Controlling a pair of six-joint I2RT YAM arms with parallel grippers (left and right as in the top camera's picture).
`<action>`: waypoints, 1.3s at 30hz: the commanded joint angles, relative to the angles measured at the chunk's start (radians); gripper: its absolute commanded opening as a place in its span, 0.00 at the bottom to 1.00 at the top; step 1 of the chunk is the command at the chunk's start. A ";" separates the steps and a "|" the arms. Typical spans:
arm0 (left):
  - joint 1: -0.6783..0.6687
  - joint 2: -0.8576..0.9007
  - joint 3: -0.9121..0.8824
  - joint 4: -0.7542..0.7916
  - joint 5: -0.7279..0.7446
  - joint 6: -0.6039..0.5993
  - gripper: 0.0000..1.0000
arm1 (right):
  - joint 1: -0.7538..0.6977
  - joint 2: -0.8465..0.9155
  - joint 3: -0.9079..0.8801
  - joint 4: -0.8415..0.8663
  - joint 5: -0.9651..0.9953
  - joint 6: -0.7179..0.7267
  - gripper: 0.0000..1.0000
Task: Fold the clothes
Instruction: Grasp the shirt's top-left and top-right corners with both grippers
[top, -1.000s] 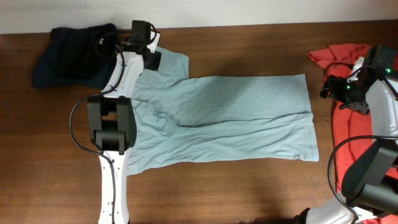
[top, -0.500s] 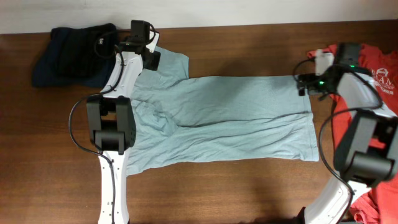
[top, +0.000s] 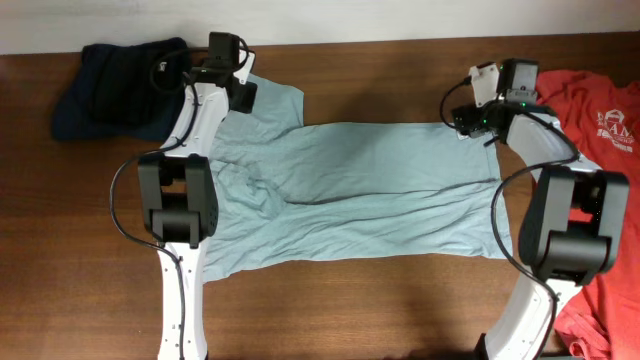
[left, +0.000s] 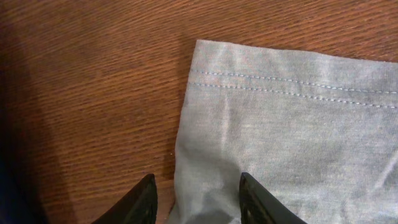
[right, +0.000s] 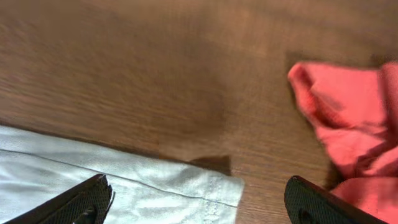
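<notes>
The right gripper (right: 198, 202) stands wide apart and holds nothing. The hem corner (right: 221, 186) of the pale blue-grey T-shirt (top: 360, 190) lies flat on the wooden table (right: 155, 74) between its fingers, low in the middle of the wrist view. The left gripper (left: 199, 199) is partly apart over the edge of the shirt's sleeve (left: 280, 118); the cloth between the fingers looks loose, not pinched.

From overhead the shirt's long axis runs left to right across mid-frame, sleeves left and hem right, so each arm sits at its own upper corner. A fold would likely carry that upper edge toward the bottom of the frame.

The coral-red T-shirt (top: 600, 110) lies at the right edge, near the hem corner but apart from it. A dark navy garment (top: 115, 85) sits upper left.
</notes>
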 joint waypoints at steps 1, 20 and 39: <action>0.006 0.056 -0.042 -0.018 -0.007 0.023 0.44 | -0.005 0.069 0.012 -0.003 0.031 0.000 0.94; 0.001 0.053 0.062 -0.023 0.023 0.001 0.60 | -0.073 0.101 0.012 -0.014 -0.146 0.159 0.92; 0.001 0.072 0.107 -0.036 0.151 -0.023 0.60 | -0.077 0.102 0.009 -0.023 -0.213 0.181 0.54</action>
